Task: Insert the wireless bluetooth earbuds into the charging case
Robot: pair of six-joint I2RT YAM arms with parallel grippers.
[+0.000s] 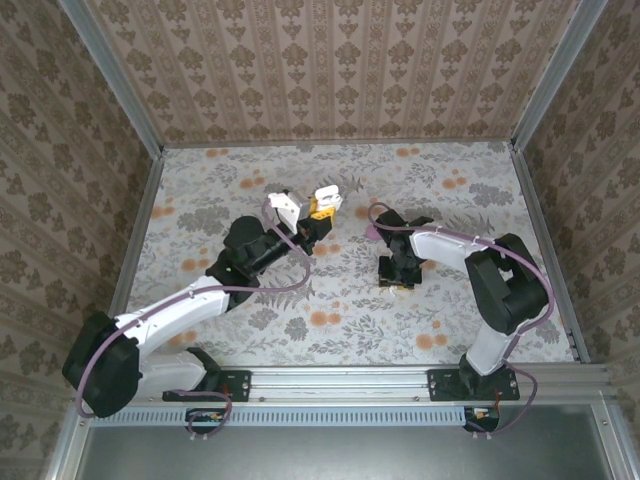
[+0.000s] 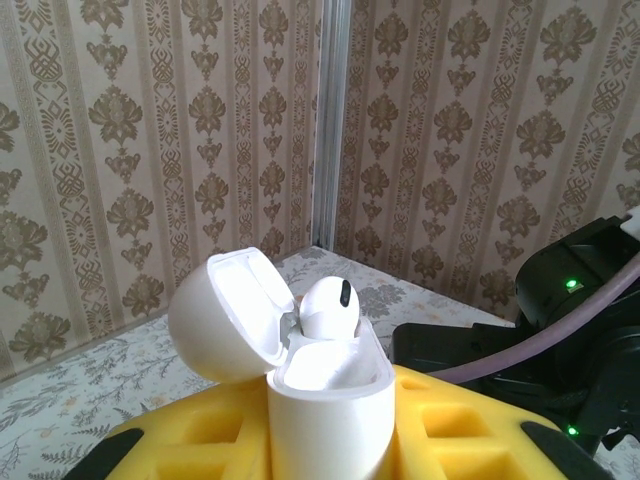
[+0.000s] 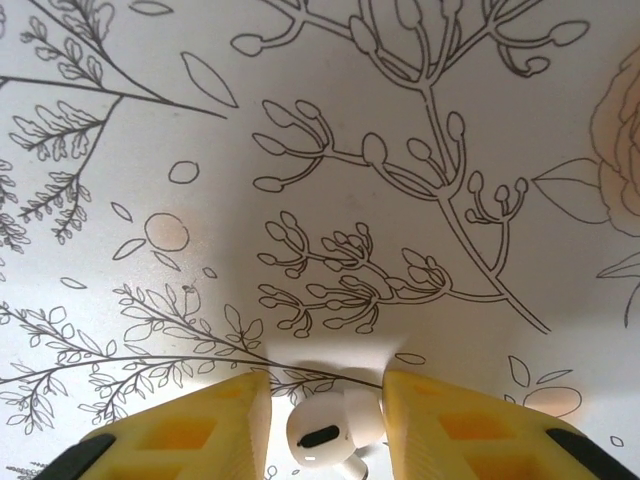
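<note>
The left gripper (image 2: 330, 445) is clenched on an open white charging case (image 2: 325, 400), held above the middle of the table (image 3: 400, 120), with one white earbud (image 2: 327, 305) seated inside. The right gripper (image 3: 325, 388), jaws parted, straddles a second earbud (image 3: 325, 430) lying right of centre, without squeezing it. The bud looks light, hard and slippery, and is best pinched across its rounded head.

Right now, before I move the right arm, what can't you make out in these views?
- Right wrist view: loose earbud stem cut off by the bottom edge; whether the right gripper grips it is unclear.
- Left wrist view: charging case base cut off by the bottom edge; slot beside the seated earbud washed out.
- Top view: earbuds too small.
</note>
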